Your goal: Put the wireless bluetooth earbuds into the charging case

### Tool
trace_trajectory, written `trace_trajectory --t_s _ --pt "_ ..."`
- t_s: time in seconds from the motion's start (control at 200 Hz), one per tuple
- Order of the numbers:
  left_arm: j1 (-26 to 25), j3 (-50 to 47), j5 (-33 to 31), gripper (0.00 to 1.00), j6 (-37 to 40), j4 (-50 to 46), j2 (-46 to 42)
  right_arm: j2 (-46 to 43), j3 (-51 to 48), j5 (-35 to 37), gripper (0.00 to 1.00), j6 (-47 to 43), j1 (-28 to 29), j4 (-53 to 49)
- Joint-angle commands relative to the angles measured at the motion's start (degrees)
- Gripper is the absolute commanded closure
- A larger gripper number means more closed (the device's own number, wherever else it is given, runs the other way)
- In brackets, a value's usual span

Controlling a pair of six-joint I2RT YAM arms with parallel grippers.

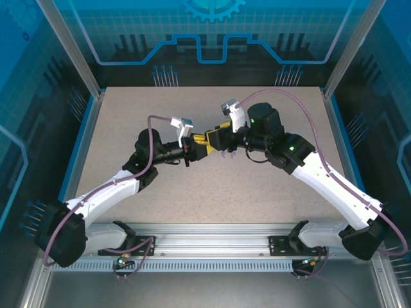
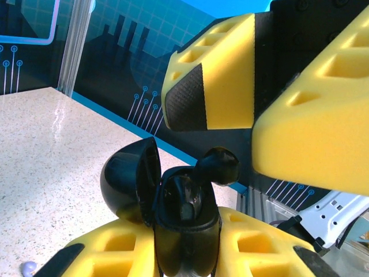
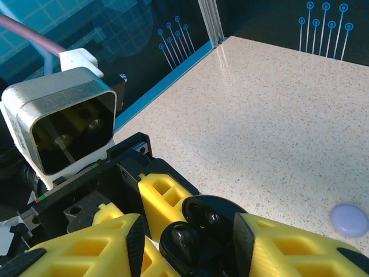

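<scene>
I see right gripper (image 3: 187, 239) fingers apart around the open black charging case (image 3: 214, 212), black earbud (image 3: 182, 243) at its mouth. Small lilac objects (image 3: 349, 220) on table (image 3: 277, 115), right.

The black glossy round charging case (image 2: 184, 231) is open and stands nearly upright. Its lower body is clamped between the yellow fingers of the left claw (image 2: 187, 248), lifted above the middle of the speckled counter (image 3: 277, 104). Its domed lid (image 2: 130, 184) leans back on the hinge to one side. One small black earbud (image 2: 218, 165) sits at the rim of the open case, its rounded head standing up above the pocket. Two small pale lilac objects lie flat on the counter, apart from the case.
</scene>
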Motion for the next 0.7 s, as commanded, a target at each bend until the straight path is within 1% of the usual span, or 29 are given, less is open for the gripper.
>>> trace_trajectory --t_s 0.0,0.115,0.29,0.435,0.695 --pt "-0.55 2.28 1.8 0.88 1.48 0.37 -0.32 -0.75 1.96 0.95 0.52 1.09 0.27 -0.78" --pt "-0.6 2.39 1.57 0.88 1.57 0.21 -0.19 -1.31 2.24 2.28 0.52 0.95 0.03 -1.54" --pt "-0.62 2.61 0.67 0.88 2.01 -0.65 -0.55 -2.87 2.68 2.1 0.51 0.16 -0.67 -3.87" --pt "-0.56 3.36 -1.41 0.89 2.8 -3.3 -0.74 -3.65 3.09 1.03 0.48 -1.78 -1.02 -6.76" --pt "-0.58 4.16 -0.67 0.88 2.66 -3.44 -0.5 -2.85 3.46 0.25 0.46 -2.94 -1.02 -9.19"
